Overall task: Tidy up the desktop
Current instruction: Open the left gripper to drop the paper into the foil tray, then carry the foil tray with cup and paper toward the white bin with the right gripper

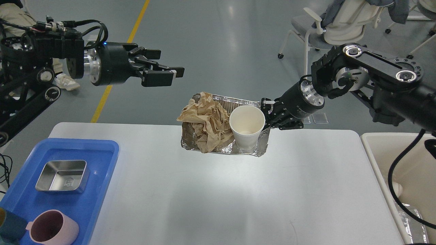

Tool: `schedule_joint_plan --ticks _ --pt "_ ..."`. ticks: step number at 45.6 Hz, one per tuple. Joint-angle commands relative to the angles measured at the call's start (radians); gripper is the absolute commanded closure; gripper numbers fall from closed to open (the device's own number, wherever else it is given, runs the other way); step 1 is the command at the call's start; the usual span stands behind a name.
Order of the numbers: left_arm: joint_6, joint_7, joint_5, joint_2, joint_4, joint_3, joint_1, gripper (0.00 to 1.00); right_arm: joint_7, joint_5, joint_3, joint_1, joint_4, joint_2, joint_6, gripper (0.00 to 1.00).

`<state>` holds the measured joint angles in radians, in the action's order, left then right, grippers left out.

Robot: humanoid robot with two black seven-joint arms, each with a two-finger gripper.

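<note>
While my right gripper (269, 117) sits at the right end of the foil tray (259, 149), its fingers are dark and bunched against the rim, and they are clamped on it. Inside the tray, a white paper cup (247, 131) stands upright beside a crumpled brown paper wad (206, 120). Over on the other side, my left gripper (173, 72) hangs high above the floor, jaws parted, holding nothing, well apart from the tray. Out from there, the desktop (221, 194) is mostly bare. A blue tray (102, 149) at its left edge holds a steel dish (62, 176) and a pink mug (52, 231); a beige bin (374, 149) waits right. I reckon we're near the end: only the loaded foil tray remains.
</note>
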<state>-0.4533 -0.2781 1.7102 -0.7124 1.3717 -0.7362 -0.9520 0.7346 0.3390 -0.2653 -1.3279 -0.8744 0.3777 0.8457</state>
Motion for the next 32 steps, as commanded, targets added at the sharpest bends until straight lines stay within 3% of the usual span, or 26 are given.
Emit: schedule_joint_plan --ticks 1,10,23,32 --pt "0.056 0.031 -0.155 -0.002 -0.002 -0.153 0.185 0.03 0.000 0.000 0.000 -0.001 0.021 0.006 0.000 1.00" --pt "0.091 0.119 -0.401 0.013 -0.003 -0.371 0.387 0.03 0.000 0.018 0.002 0.007 0.026 0.029 0.000 1.00" --pt "0.130 0.125 -0.734 0.074 -0.005 -0.629 0.604 0.03 0.000 0.023 0.008 0.016 0.063 0.029 -0.013 1.00" --pt "0.214 0.123 -0.977 0.168 -0.013 -0.730 0.726 0.03 0.000 0.025 0.008 0.018 0.063 0.053 -0.019 1.00"
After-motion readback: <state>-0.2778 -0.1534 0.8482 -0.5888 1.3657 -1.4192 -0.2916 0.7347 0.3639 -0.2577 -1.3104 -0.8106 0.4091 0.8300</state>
